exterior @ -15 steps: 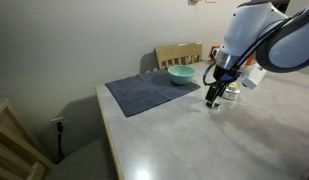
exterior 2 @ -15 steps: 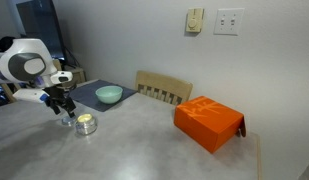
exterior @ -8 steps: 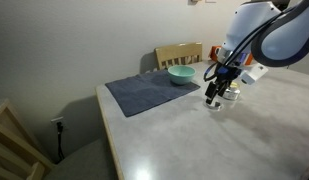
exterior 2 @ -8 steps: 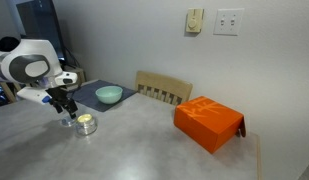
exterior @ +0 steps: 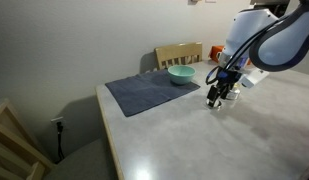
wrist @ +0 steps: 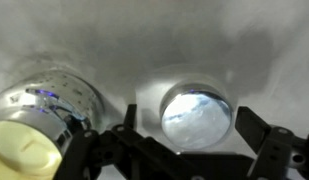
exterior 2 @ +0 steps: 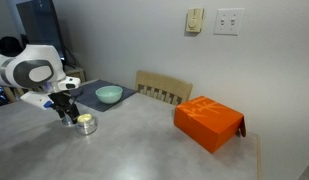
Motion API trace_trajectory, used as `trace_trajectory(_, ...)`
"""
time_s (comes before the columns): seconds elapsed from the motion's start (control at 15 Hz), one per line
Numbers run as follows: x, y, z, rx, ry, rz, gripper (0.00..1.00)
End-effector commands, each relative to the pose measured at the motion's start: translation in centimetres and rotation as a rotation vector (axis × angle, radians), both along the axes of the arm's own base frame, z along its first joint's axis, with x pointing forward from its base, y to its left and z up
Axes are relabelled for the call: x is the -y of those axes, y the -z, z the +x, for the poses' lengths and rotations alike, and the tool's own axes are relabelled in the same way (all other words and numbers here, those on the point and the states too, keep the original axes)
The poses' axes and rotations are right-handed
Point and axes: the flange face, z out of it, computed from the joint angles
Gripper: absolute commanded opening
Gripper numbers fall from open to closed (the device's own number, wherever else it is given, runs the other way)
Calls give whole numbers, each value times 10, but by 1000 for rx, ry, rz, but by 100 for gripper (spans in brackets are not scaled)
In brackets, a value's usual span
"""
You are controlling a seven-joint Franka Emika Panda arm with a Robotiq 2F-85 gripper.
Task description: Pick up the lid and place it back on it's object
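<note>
On the table (wrist: pixel 254 40), the lid (wrist: pixel 194 112) sits centred beneath the spread claw (wrist: pixel 187 122).

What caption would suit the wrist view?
Open gripper poised over the round lid on the table, the glass jar beside it.

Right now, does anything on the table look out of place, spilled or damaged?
Only the lid: it lies flat on the table beside the jar, not on it, so the jar stands open. Nothing looks spilled or damaged.
</note>
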Motion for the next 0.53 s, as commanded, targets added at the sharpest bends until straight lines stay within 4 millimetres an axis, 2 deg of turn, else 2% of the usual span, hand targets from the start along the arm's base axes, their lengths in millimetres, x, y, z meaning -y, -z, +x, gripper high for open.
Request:
trace_trajectory(0.0, -4, 24, 3, -45, -7, -13, 100)
trace_trajectory(0.07, -5, 29, 4, -51, -12, -20, 100)
trace_trajectory(0.47, -17, 29, 7, -66, -46, -38, 100)
